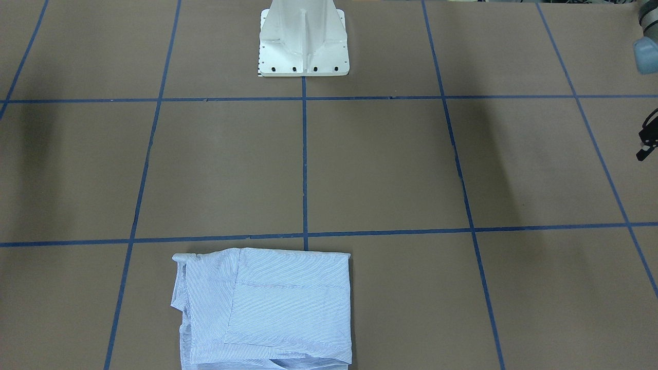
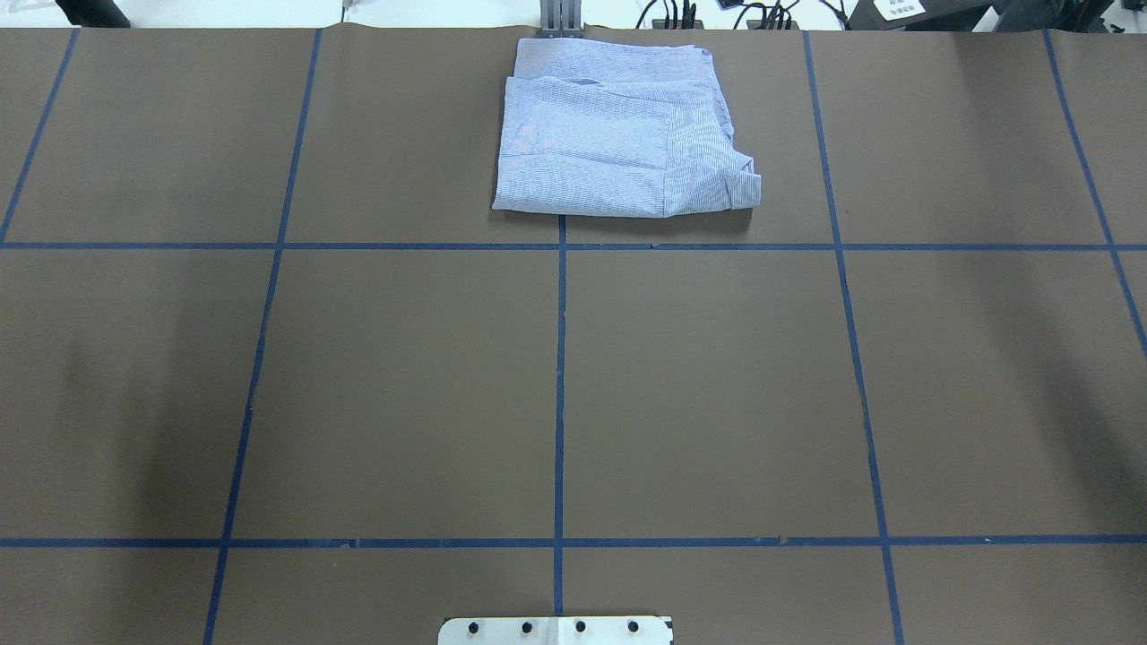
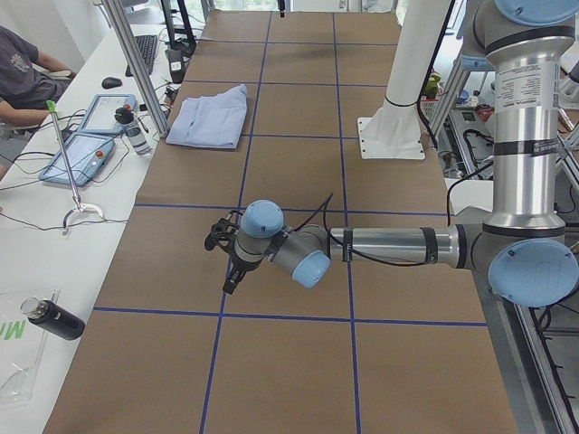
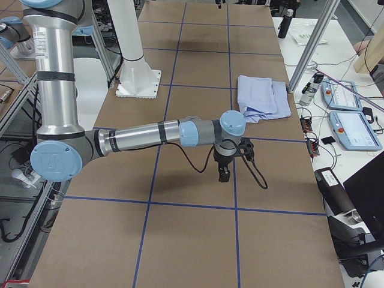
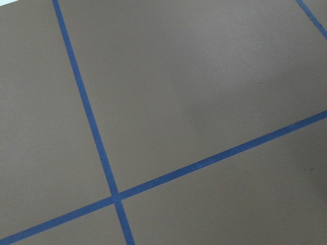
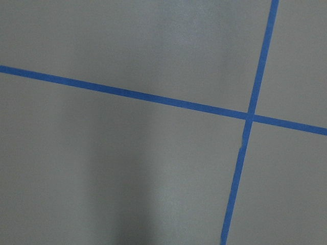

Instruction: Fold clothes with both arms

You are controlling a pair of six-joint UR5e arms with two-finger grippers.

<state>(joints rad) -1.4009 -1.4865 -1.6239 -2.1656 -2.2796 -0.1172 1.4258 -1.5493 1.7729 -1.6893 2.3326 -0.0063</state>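
The light blue striped shirt (image 1: 277, 308) lies folded into a compact rectangle at the table's far edge, opposite the robot; it also shows in the overhead view (image 2: 609, 134) and both side views (image 3: 210, 117) (image 4: 261, 97). Neither gripper touches it. My left gripper (image 3: 230, 280) hangs over bare table at the left end, far from the shirt; only a black sliver of it (image 1: 647, 137) shows in the front view. My right gripper (image 4: 223, 175) hangs over bare table at the right end. I cannot tell whether either is open. Both wrist views show only brown table and blue tape.
The white pedestal base (image 1: 303, 46) stands at the robot's side of the table. Blue tape lines (image 2: 560, 376) grid the brown surface. Beyond the far edge is a desk with tablets (image 3: 86, 154), a bottle (image 3: 54, 318), cables and a seated person (image 3: 23, 72).
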